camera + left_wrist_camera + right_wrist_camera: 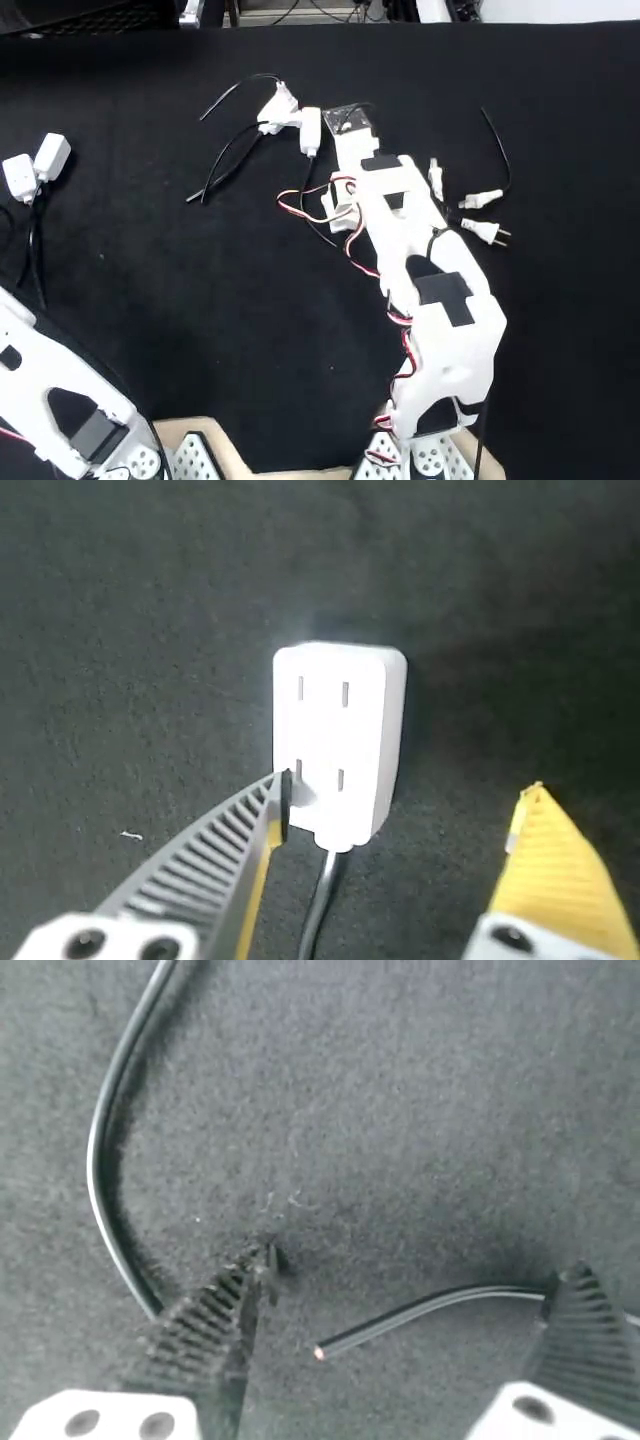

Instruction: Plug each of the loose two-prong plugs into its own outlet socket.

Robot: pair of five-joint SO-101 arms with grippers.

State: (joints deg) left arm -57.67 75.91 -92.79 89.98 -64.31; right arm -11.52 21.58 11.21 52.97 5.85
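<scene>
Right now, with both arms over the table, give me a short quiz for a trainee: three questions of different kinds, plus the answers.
1. True or false: the right end effector is shut.
2. Multiple choice: how many slots show on the face of the outlet socket in the left wrist view? A: two. B: four. C: six.
3. Fill in the blank: on the cloth between the right end effector's fingers lies the cut end of a thin black ____.

Key
1. False: its fingers stand wide apart and hold nothing.
2. B: two pairs, one above the other.
3. cable
</scene>
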